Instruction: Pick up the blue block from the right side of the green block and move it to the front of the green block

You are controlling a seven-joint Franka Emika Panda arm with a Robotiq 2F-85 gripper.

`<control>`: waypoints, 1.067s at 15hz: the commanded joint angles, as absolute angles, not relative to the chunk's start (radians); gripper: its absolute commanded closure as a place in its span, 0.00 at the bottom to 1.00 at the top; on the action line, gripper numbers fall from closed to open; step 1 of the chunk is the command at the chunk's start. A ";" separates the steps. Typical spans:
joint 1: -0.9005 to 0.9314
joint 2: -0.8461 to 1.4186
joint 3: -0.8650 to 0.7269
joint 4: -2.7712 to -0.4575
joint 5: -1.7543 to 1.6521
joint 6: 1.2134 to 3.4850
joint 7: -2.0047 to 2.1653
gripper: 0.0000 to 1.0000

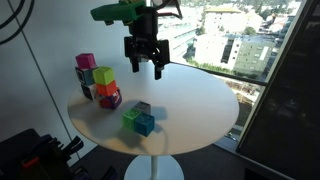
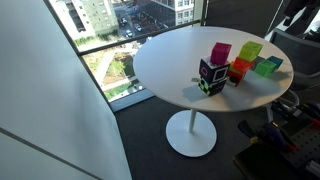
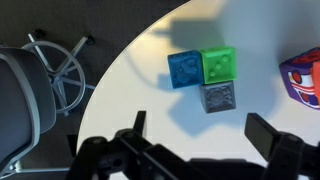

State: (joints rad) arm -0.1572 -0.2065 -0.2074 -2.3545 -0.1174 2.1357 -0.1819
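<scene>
The blue block (image 3: 183, 68) lies on the round white table (image 3: 140, 95), touching the green block (image 3: 219, 64). A grey block (image 3: 217, 96) touches the green block's other side. In an exterior view the blue block (image 1: 146, 125), green block (image 1: 131, 118) and grey block (image 1: 143, 108) form a cluster near the table's front edge. My gripper (image 1: 144, 70) hangs open and empty well above the table, behind the cluster. In the wrist view its two fingers (image 3: 205, 135) frame bare table below the grey block.
A pile of coloured cubes (image 1: 97, 82) stands at the table's left side, and shows in an exterior view (image 2: 228, 65) too. A patterned cube (image 3: 303, 78) sits at the right edge of the wrist view. A chair base (image 3: 55, 70) is on the floor beside the table.
</scene>
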 commanded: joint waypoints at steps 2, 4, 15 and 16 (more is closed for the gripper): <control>-0.163 -0.206 -0.202 -2.353 -0.116 2.134 -0.183 0.00; -0.167 -0.195 -0.204 -2.354 -0.123 2.142 -0.178 0.00; -0.195 -0.103 -0.222 -2.380 -0.127 2.261 -0.178 0.00; -0.197 -0.095 -0.223 -2.384 -0.123 2.281 -0.182 0.00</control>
State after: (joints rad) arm -0.1852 -0.1102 -0.2194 -2.3700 -0.1174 2.2239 -0.1787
